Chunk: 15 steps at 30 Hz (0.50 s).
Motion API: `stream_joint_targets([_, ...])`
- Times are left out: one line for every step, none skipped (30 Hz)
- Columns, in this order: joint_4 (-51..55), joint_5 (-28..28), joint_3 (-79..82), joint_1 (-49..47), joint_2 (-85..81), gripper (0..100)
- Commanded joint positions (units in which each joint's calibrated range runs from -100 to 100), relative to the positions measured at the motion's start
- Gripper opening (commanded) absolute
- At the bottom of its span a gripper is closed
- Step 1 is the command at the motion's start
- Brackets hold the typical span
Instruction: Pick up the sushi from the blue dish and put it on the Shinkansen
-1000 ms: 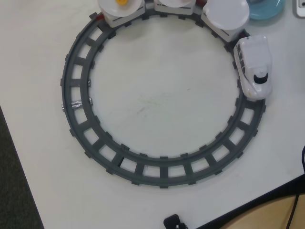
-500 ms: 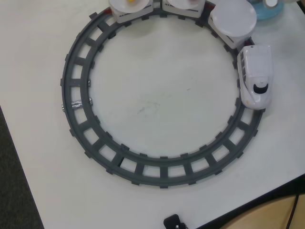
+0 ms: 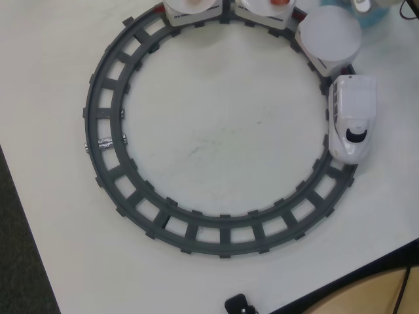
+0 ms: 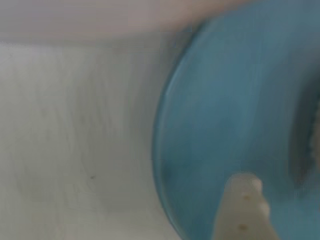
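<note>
The wrist view is blurred. The light-blue dish (image 4: 235,115) fills its right half, seen from close above. My gripper (image 4: 277,170) hangs over the dish. One cream fingertip (image 4: 242,197) shows at the bottom, a dark blurred shape at the right edge is a shadow beside a speckled brownish thing on the dish, and bare dish shows between them. The orange sushi is not visible. In the overhead view only a sliver of the dish (image 3: 380,17) shows at the top right corner. The white Shinkansen (image 3: 353,118) stands on the track's right side, with an empty white plate (image 3: 329,33) on the car behind it.
The grey ring track (image 3: 105,124) circles the white table (image 3: 216,131). Two more cars with plates (image 3: 190,10) sit at the top edge, with bits of toy food on them. The table's dark edge runs along the left and the bottom right.
</note>
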Motion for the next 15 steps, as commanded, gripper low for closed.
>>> stream_joint_targets([-0.1, 0.3, -3.7, 1.1, 0.2, 41])
stream_joint_targets([-0.1, 0.3, -3.7, 1.1, 0.5, 41])
stream_joint_targets([-0.1, 0.7, -3.7, 1.0, 0.9, 41])
stream_joint_targets([-0.1, 1.2, -3.7, 0.7, 1.2, 41])
stream_joint_targets([-0.1, 1.2, -3.7, 0.6, 1.6, 41])
stream_joint_targets([-0.1, 1.2, -3.7, 0.6, 2.1, 40])
stream_joint_targets([-0.6, 1.2, -3.7, 0.6, 2.6, 39])
stream_joint_targets([-0.9, 1.3, -3.7, 0.6, 3.1, 37])
stream_joint_targets([-1.1, 1.3, -3.7, 0.6, 3.7, 35])
stream_joint_targets([-1.4, 1.3, -3.7, 0.6, 4.1, 33])
stream_joint_targets([-1.6, 1.3, -3.7, 0.6, 4.5, 31])
stream_joint_targets([-1.8, 1.3, -3.7, 0.6, 5.0, 29])
stream_joint_targets([-1.8, 1.3, -3.7, 0.6, 5.5, 27])
stream_joint_targets([-2.0, 1.3, -3.7, 0.6, 5.7, 24])
stream_joint_targets([-2.1, 1.3, -3.7, 0.6, 6.0, 21])
